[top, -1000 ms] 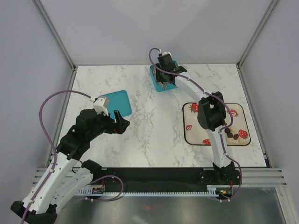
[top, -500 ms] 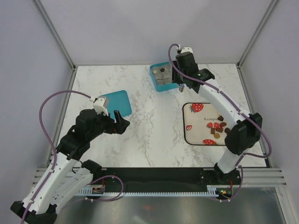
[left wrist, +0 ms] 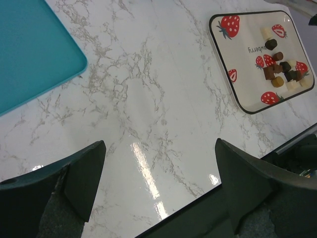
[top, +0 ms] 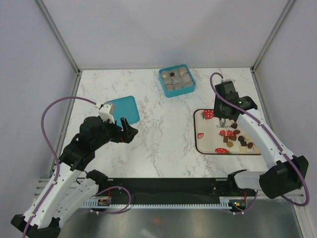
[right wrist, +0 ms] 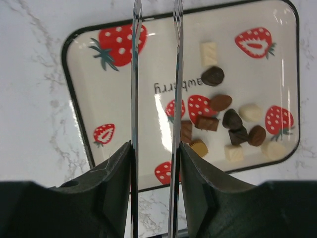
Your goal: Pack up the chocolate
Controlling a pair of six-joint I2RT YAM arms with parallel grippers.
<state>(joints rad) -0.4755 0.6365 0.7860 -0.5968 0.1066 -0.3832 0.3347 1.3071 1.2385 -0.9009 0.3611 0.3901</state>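
Chocolate pieces, tiny rounded and blocky bites in dark brown, tan and whitish, lie clustered on the strawberry-print tray. Above it, the right gripper holds its thin fingers slightly apart, empty. The left gripper gapes wide.

The teal lid, ahead of the left tool, runs off the picture's edge. The right tool has thin blades that run off the top, so their tips are not seen. From above, the chocolate near it is small but can be told apart.
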